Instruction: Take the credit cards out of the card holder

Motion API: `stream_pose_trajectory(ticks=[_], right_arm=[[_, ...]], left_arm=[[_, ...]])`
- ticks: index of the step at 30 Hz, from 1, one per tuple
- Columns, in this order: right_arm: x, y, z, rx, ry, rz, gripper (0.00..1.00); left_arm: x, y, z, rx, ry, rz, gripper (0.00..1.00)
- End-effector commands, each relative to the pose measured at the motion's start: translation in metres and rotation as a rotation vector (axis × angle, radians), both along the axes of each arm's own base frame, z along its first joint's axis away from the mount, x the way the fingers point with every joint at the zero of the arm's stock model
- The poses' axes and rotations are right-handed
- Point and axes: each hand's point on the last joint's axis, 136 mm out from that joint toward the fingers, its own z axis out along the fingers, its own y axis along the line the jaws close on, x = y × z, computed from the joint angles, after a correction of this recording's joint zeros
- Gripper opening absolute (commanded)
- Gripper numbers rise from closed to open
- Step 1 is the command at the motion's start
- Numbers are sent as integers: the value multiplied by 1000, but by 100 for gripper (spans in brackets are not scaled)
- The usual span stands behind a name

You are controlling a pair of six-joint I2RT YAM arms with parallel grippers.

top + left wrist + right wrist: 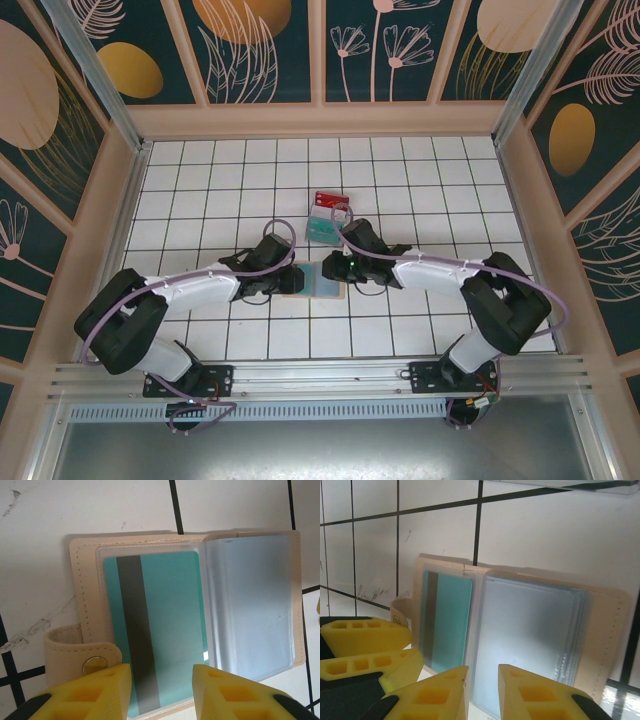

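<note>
From above, the card holder lies open and flat on the white tiled table, near the middle. The left gripper meets it from the left and the right gripper from the right. Beyond it, well apart, a red card and a loose teal card rest on the tiles, overlapping each other.

In the left wrist view, the card holder shows its tan rim and snap strap. A striped teal card sits in the left clear sleeve; the right sleeves look grey-blue. The left gripper is spread over the holder's near edge, with nothing clamped between its fingers.

In the right wrist view, the card holder lies with the striped teal card still sleeved at its left. The right gripper stands at the near edge with a narrow gap; whether it nips a sleeve I cannot tell. The left gripper's yellow fingers sit just beside it.
</note>
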Motion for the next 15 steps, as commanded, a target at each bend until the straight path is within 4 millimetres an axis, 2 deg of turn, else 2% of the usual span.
stream_pose_trajectory(ticks=[1, 8, 15], right_arm=[[2, 18, 11, 45, -12, 27, 22], [-3, 36, 9, 82, 22, 78, 21], [-7, 40, -1, 85, 69, 95, 23]], left_arm=[[-1, 7, -11, 33, 11, 8, 39], [-4, 8, -19, 34, 35, 13, 38], [-10, 4, -24, 3, 66, 11, 37]])
